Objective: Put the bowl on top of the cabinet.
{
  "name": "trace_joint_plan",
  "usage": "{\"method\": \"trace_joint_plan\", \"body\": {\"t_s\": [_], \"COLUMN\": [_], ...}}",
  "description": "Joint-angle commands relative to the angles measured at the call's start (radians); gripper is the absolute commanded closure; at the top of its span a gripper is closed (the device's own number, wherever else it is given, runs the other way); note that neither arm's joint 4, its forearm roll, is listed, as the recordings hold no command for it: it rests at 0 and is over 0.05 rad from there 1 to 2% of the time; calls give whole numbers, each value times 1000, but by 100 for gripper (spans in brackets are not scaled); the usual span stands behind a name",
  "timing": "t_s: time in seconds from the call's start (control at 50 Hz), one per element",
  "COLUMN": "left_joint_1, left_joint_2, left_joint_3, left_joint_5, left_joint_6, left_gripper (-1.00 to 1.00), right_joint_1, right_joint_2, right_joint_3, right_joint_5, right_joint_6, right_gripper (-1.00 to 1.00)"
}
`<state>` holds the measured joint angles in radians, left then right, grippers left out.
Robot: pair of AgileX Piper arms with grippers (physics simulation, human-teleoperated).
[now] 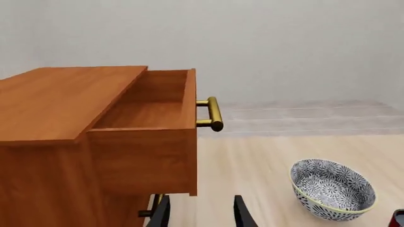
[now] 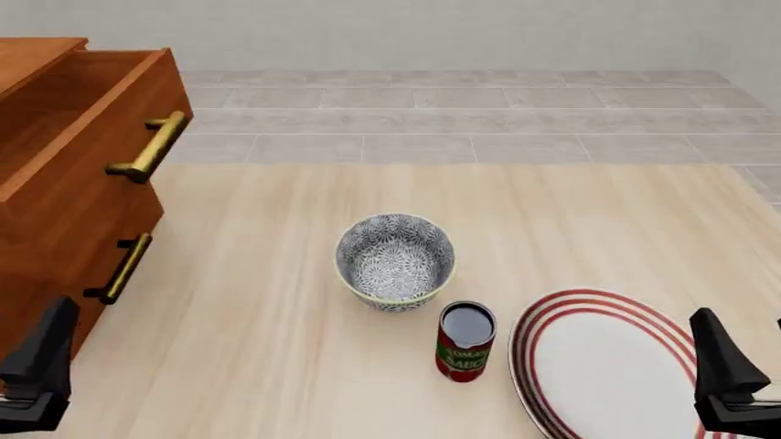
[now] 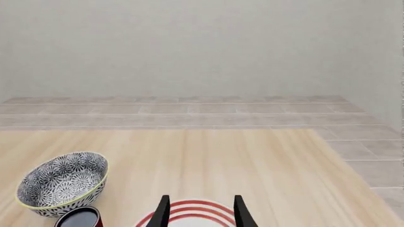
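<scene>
— How do the jaws stand on each arm?

— Both pairs are spread and hold nothing. The left gripper (image 1: 200,213) hangs low at the near left of the bench (image 2: 269,302), just in front of the cabinet (image 2: 61,183); the right gripper (image 3: 200,210) hangs at the near right, over the plate (image 2: 610,366).

— And the bowl?

— The bowl (image 2: 396,262) sits upright on the bench near the middle, well apart from both grippers. A can (image 2: 465,341) stands just beside it on the near side, between it and the plate.

— So how much is done?

— Nothing yet, by my reading. The bowl is not grasped, not lifted, and the cabinet's top (image 1: 57,97) is bare. The upper drawer (image 1: 148,123) stands pulled out, so the bowl has to go past it onto the top, not into it. Reach, grasp, lift, carry and set-down all remain.
</scene>
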<state>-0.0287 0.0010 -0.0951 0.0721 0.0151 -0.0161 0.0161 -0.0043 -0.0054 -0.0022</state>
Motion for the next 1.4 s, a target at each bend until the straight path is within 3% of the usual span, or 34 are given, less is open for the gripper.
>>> {"method": "trace_joint_plan", "body": {"t_s": [0.02, 0.1, 0.18, 0.28, 0.32, 0.5, 0.56, 0.64, 0.9, 1.02, 1.26, 1.4], "left_joint_1": [-39, -53, -95, -145, -150, -377, -369, -423, -494, -584, -690, -702], "left_joint_2": [-1, 0, 8, 92, 105, 256, 334, 358, 593, 751, 935, 1022], "left_joint_3": [-159, -243, -331, -419, -438, -564, -606, -634, -766, -836, -912, -948], "left_joint_5": [126, 216, 278, 292, 289, 219, 199, 164, 126, 115, 62, 56], "left_joint_6": [-27, -51, -19, -46, -43, -126, -40, -63, 15, 60, -26, -60], "left_gripper": [-100, -100, -100, -100, -100, -100, -100, -100, -100, -100, -100, -100], "right_joint_1": [-1, -1, 0, 1, 1, -4, -3, -5, -4, -3, -1, -2], "right_joint_2": [-2, -5, -7, -7, -7, -11, -11, -9, -7, -3, -4, -6], "right_joint_3": [-1, -3, -3, -1, -1, -1, -1, 0, 0, 0, -1, 2], "right_joint_5": [3, 7, 8, 5, 5, 6, 6, 6, 7, 4, 5, 4], "right_joint_6": [-3, -5, -5, -5, -5, 2, 4, 13, 9, 6, -3, -4], "right_gripper": [-100, -100, -100, -100, -100, -100, -100, -100, -100, -100, -100, -100]}}
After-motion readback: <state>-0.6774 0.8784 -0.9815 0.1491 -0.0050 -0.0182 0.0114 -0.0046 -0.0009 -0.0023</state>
